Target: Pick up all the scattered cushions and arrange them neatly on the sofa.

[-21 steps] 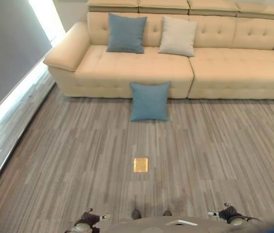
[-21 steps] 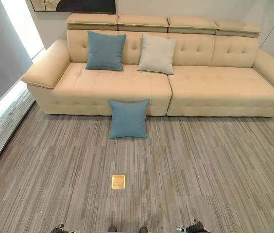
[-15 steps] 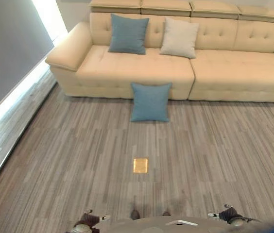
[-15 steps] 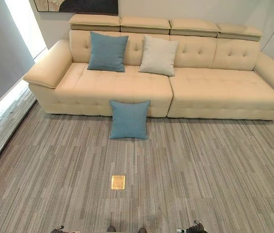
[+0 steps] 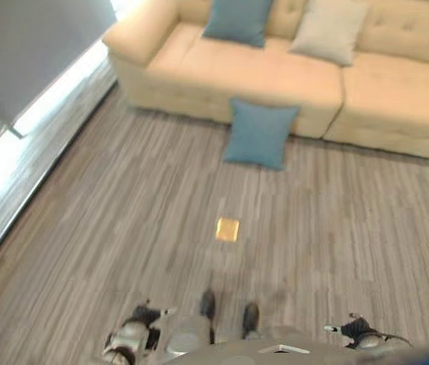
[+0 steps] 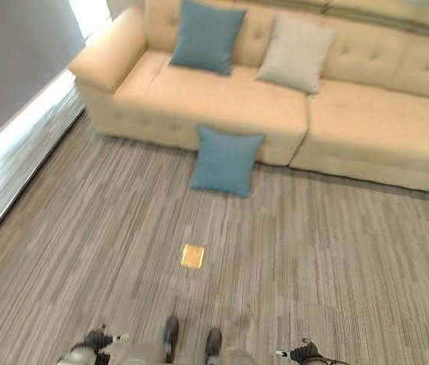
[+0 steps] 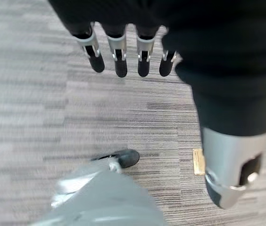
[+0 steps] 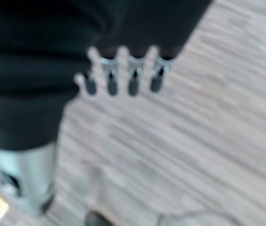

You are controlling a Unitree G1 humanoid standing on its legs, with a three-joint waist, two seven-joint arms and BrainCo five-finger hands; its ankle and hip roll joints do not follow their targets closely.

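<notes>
Two cushions (image 6: 207, 36) on sofa (image 6: 222, 106); wrist views show straight fingers (image 7: 120, 56).

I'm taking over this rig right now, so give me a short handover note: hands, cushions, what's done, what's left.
Left hand and right hand: both open, hanging low over the carpet, holding nothing.
On the sofa: a blue cushion and a beige cushion, both leaning on the backrest.
Left to do: the second blue cushion stands on the floor against the sofa front; lift it onto the seat.
</notes>
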